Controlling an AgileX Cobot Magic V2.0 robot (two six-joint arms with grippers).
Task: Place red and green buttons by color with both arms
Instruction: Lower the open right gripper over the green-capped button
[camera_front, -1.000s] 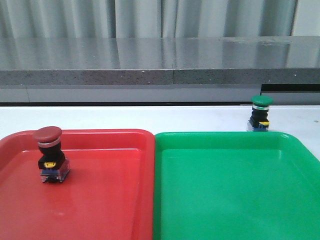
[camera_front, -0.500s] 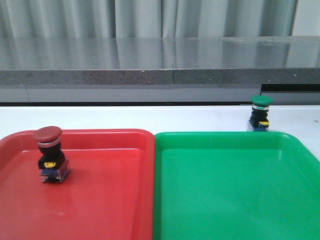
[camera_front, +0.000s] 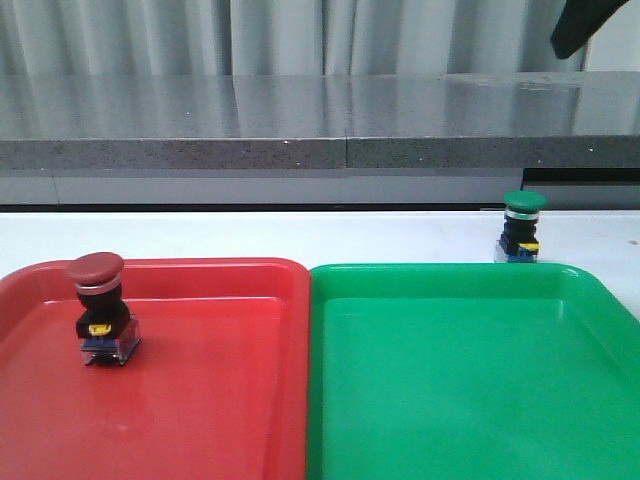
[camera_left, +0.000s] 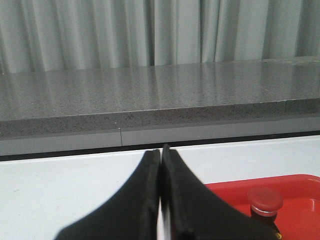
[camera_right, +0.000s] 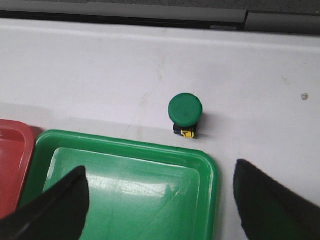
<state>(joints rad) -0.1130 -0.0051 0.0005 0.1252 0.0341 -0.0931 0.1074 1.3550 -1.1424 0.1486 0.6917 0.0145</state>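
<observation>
Fingers, left gripper (camera_left: 161, 200): pressed together along their full length, nothing between them, held level above the white table (camera_left: 60, 185); the red button (camera_left: 265, 202) lies forward of the tips and off to one side, well apart from them, upright inside the red tray (camera_left: 300, 186). Fingers, right gripper (camera_right: 160, 200): spread wide, empty, raised high over the scene; the green button (camera_right: 185, 113) stands upright on the table beyond the gap between the two fingers, roughly centred on it, just beside the far rim of the green tray (camera_right: 125, 145) but outside it. Front view: red button (camera_front: 100, 308) near the tray's left side, within the red tray (camera_front: 200, 400); green button (camera_front: 522, 227) behind the far right corner of the green tray (camera_front: 470, 380), which holds nothing; only a dark tip of the right arm (camera_front: 585, 25) shows at the upper corner. Status, judged: red item sorted, one of two done. Outstanding: descent onto the green button, grasp, short transfer into the green tray, release.
</observation>
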